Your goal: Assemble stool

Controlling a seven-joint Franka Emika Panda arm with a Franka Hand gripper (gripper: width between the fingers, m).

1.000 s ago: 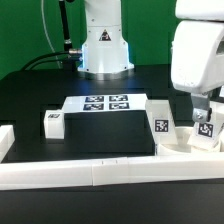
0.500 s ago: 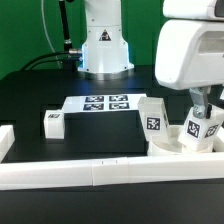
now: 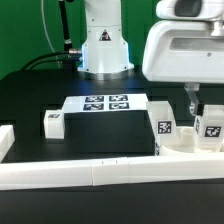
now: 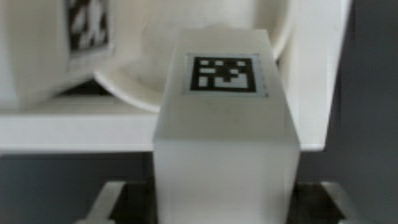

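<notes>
My gripper (image 3: 193,103) is at the exterior view's right, shut on a white leg block (image 3: 211,127) with a square tag. In the wrist view this leg block (image 4: 222,130) fills the space between my fingers (image 4: 118,203), tag facing the camera. It stands at the round white seat (image 3: 184,145), which shows behind it in the wrist view (image 4: 134,95). A second leg block (image 3: 163,125) stands beside the seat and also shows in the wrist view (image 4: 80,30). A third leg block (image 3: 55,123) lies at the exterior view's left.
The marker board (image 3: 105,103) lies in the middle, before the robot base (image 3: 105,45). A long white border rail (image 3: 100,175) runs along the front, and another rail piece (image 3: 6,140) stands at the left. The seat lies close to the front rail.
My gripper body has turned in place. The held leg block went from tilted to upright and shifted slightly right. The second leg block shifted a little.
</notes>
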